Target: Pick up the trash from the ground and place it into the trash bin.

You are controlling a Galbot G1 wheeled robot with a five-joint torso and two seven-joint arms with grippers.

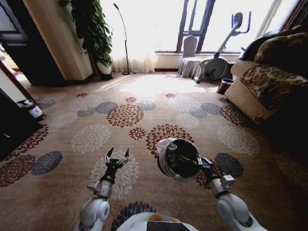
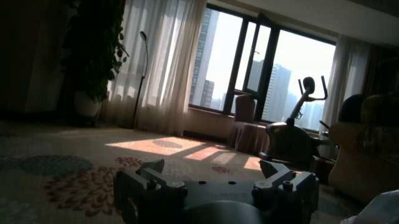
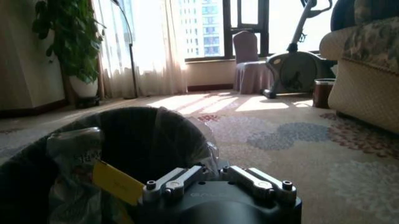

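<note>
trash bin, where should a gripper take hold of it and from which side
Best bet is the rim of the trash bin, pinched across its thin wall with the gripper roughly level on the bin's right side. The bin stands upright and is round, too wide to span, so only the lip suits the jaws. The right gripper is already shut on that right rim; the left gripper hangs open beside it.

One trash bin (image 1: 178,160), two pincers (image 1: 117,155) (image 1: 201,163).
</note>
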